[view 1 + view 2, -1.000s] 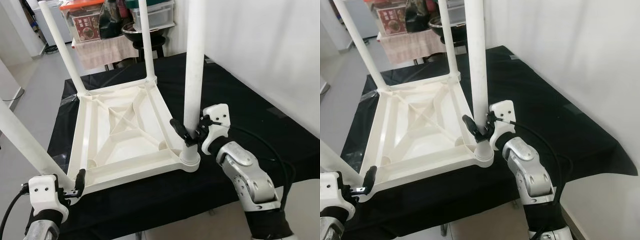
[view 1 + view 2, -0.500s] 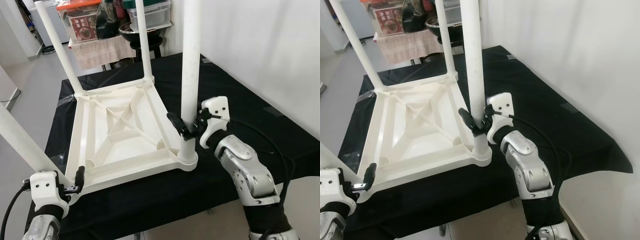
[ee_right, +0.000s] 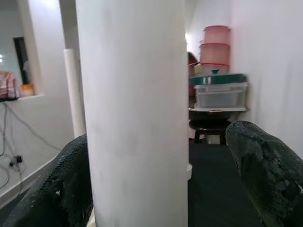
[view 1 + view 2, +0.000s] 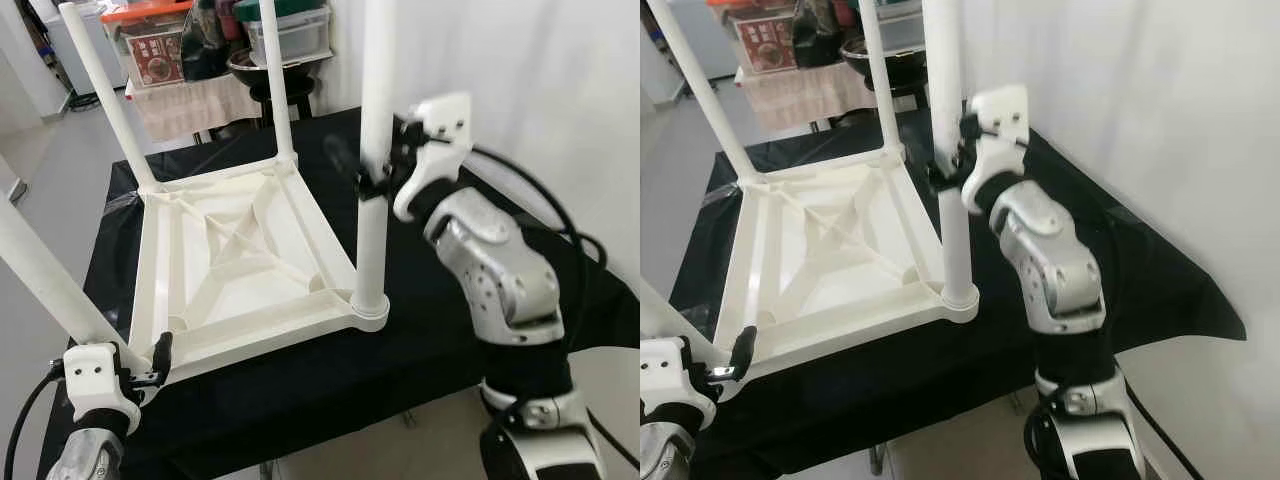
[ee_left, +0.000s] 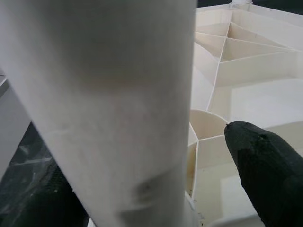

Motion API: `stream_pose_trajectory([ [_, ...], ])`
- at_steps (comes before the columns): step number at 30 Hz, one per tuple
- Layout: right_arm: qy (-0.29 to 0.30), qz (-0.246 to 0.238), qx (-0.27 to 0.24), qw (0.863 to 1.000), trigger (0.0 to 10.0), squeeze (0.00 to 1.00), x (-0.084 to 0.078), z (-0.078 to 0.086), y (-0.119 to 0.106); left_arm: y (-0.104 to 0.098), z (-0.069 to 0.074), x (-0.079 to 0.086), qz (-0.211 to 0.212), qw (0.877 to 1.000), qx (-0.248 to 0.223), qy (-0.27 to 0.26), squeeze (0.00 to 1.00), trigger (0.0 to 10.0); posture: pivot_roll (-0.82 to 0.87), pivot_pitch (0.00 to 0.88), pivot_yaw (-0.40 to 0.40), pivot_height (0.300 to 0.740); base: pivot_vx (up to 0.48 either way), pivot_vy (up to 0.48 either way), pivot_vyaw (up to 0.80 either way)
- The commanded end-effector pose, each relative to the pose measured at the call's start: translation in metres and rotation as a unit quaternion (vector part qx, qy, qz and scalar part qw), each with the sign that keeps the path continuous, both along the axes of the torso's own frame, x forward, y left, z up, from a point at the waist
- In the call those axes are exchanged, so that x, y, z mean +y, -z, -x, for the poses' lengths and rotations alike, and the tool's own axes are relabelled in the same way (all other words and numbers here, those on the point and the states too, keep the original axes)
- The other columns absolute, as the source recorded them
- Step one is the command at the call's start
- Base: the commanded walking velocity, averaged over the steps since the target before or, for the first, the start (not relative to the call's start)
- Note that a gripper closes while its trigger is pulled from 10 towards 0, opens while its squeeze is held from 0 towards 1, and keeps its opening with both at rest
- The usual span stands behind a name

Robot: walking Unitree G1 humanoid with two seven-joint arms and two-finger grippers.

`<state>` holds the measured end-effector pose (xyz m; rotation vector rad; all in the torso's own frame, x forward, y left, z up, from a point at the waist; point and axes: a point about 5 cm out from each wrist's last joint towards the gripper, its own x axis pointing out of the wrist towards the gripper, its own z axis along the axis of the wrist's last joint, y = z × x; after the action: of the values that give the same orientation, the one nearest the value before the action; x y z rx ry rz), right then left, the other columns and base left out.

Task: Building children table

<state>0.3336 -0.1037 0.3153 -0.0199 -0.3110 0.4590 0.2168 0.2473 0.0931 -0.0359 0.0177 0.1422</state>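
Note:
A white plastic children's table [image 4: 240,250] lies upside down on a black cloth [image 4: 300,390], with its legs pointing up. My right gripper [image 4: 368,168] is raised around the near right leg [image 4: 372,240], about halfway up it. In the right wrist view one finger [image 3: 52,189] lies against that leg [image 3: 135,118], while the other finger [image 3: 270,170] stands apart from it, so the gripper is open. My left gripper [image 4: 140,372] sits low at the base of the near left leg [image 4: 50,290]. It is open, with the leg [image 5: 109,109] between its fingers [image 5: 270,170].
Two far legs [image 4: 105,95] [image 4: 275,85] rise at the back of the table. Behind the cloth stand storage boxes [image 4: 165,40] and a dark stool with a bowl [image 4: 270,75]. A white wall [image 4: 540,70] runs close on the right. Open floor [image 4: 50,170] lies to the left.
My right gripper has risen along the near right leg, from just above its base to about mid-height. The left gripper has stayed at the near left leg.

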Motion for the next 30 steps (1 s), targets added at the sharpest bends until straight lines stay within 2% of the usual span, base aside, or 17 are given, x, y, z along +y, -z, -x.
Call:
stream_pose_trajectory([
  [1,0.004,-0.002,0.028,1.0,10.0,0.0,0.005,-0.007,0.0,0.001,-0.002,-0.001,0.004,1.0,-0.003,0.001,0.0,10.0,-0.12,0.034,0.058,0.74,0.0,0.0,0.0],
  [7,0.0,0.0,0.055,0.999,10.0,0.0,0.008,-0.014,-0.018,0.0,-0.005,0.0,0.006,1.0,-0.008,0.0,0.0,10.0,-0.13,0.032,0.056,0.74,0.0,0.0,0.0],
  [10,-0.009,0.017,0.065,0.998,10.0,0.0,0.01,-0.017,-0.031,0.0,-0.007,0.0,0.009,1.0,-0.012,-0.001,0.0,10.0,-0.13,0.029,0.056,0.74,0.0,0.0,0.0],
  [14,-0.012,0.008,0.07,0.997,10.0,0.0,0.007,-0.022,-0.048,0.0,-0.009,-0.001,0.014,1.0,-0.016,-0.004,0.0,10.0,-0.12,0.034,0.054,0.74,0.0,0.0,0.0],
  [21,-0.028,-0.002,0.094,0.995,10.0,0.0,0.006,-0.024,-0.054,0.003,-0.007,0.001,0.017,1.0,-0.013,-0.014,0.0,10.0,-0.12,0.034,0.054,0.74,0.0,0.0,0.0],
  [30,-0.035,0.008,0.118,0.992,10.0,0.0,0.004,-0.025,-0.055,0.008,-0.007,0.006,0.027,0.999,-0.008,-0.032,0.0,10.0,-0.12,0.032,0.054,0.74,0.0,0.0,0.0],
])
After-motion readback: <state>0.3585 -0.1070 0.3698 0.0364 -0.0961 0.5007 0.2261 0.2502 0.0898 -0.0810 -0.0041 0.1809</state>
